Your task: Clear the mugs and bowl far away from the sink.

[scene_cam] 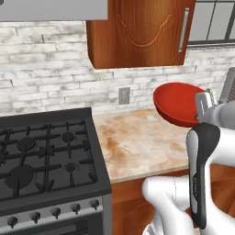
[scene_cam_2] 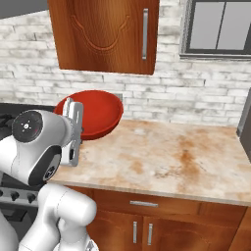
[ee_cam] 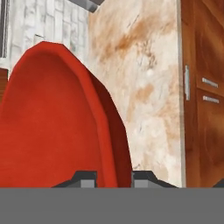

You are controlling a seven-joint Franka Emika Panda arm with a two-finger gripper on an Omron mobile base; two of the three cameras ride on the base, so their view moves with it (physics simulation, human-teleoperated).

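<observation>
Wide, shallow, glossy red bowl (scene_cam_2: 95, 113) held tilted on edge above the beige, rust-mottled stone counter (scene_cam_2: 176, 157), open side turned up and toward the arm, its far side close to the whitewashed brick back wall (scene_cam_2: 196, 103). Seen from the left base view, same bowl (scene_cam: 176, 103) hanging over the counter's (scene_cam: 137, 142) right rear part, well apart from the black gas stove (scene_cam: 43, 156) that meets the counter's left edge. Whether the bowl's underside touches the stone or hangs clear of it: cannot tell.

White two-finger gripper (scene_cam_2: 73, 132) pinching the bowl's near rim, one finger on each side of the wall. In the hand view, gripper (ee_cam: 113, 177) with two small dark fingertips (ee_cam: 85, 177) flanking the thin red rim; bowl (ee_cam: 52, 127) rising large on the left, pale stone counter (ee_cam: 148, 87) running alongside on the right. In the left base view, hand (scene_cam: 205, 108) meeting the bowl at its right rim, white arm with dark joint in front.

Brown wooden wall cabinet with carved door and metal bar handle (scene_cam_2: 105, 34) hanging above the counter's rear edge. Grey wall outlet (scene_cam: 124, 95) set in the brick behind the counter, left of the bowl. Brown wooden base cabinets with metal handles (scene_cam_2: 142, 228) under the counter's front edge. Dark-framed window (scene_cam_2: 218, 29) up at the right.
</observation>
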